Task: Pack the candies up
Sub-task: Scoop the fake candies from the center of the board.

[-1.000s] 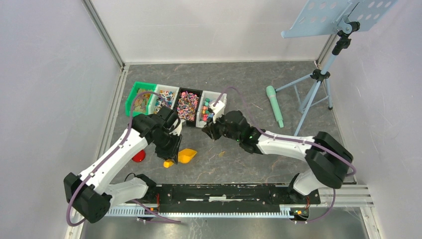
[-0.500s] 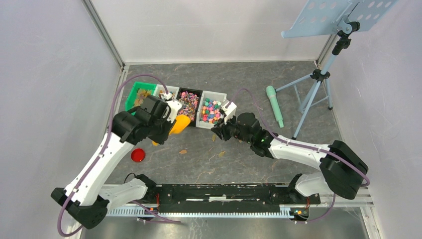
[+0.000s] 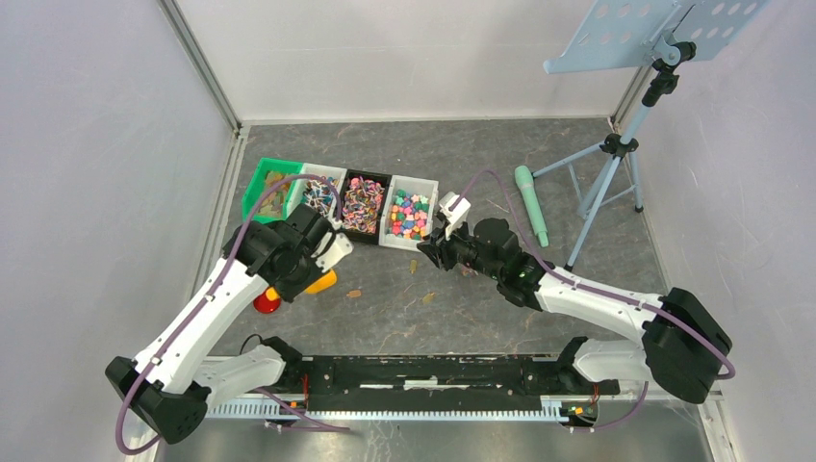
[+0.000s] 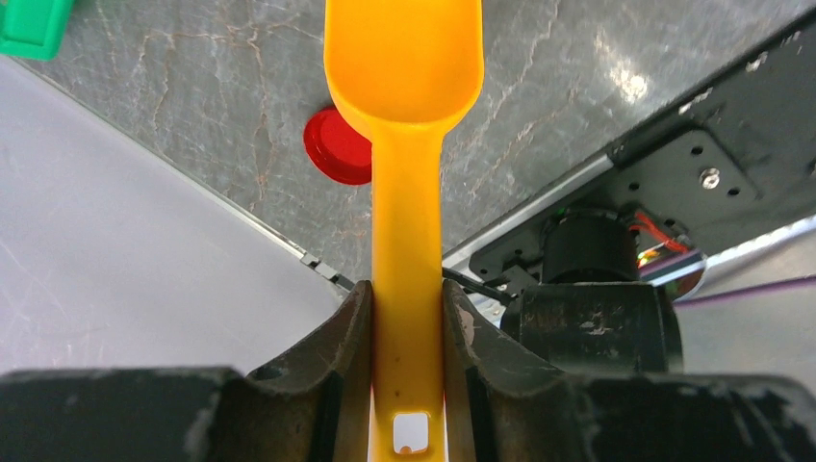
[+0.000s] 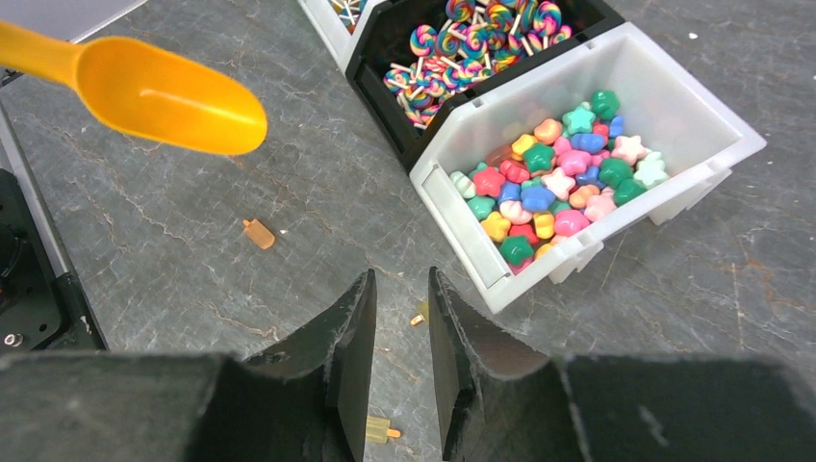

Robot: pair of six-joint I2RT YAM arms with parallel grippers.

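My left gripper (image 4: 406, 289) is shut on the handle of the orange scoop (image 4: 404, 58). The scoop's bowl looks empty and hangs over the floor near the red lid (image 4: 337, 149). From above, this gripper (image 3: 322, 260) and scoop (image 3: 319, 283) are in front of the bins. The candies (image 5: 563, 178) fill a white bin (image 5: 674, 115); lollipops (image 5: 471, 38) fill the black bin beside it. My right gripper (image 5: 399, 279) is open by a narrow gap with nothing between its fingers, well above the floor in front of the white bin. Loose candies (image 5: 258, 233) lie on the floor; one (image 5: 420, 311) lies just ahead of the fingertips.
Four bins stand in a row: green (image 3: 272, 190), white (image 3: 322, 188), black (image 3: 364, 199), white (image 3: 409, 214). The red lid (image 3: 267, 301) lies near the left arm. A teal microphone (image 3: 531, 202) and a tripod stand (image 3: 616, 144) are at the right.
The left arm has drawn the scoop back from the bins toward the near left. The right gripper has shifted slightly right and its jaws have parted a little.
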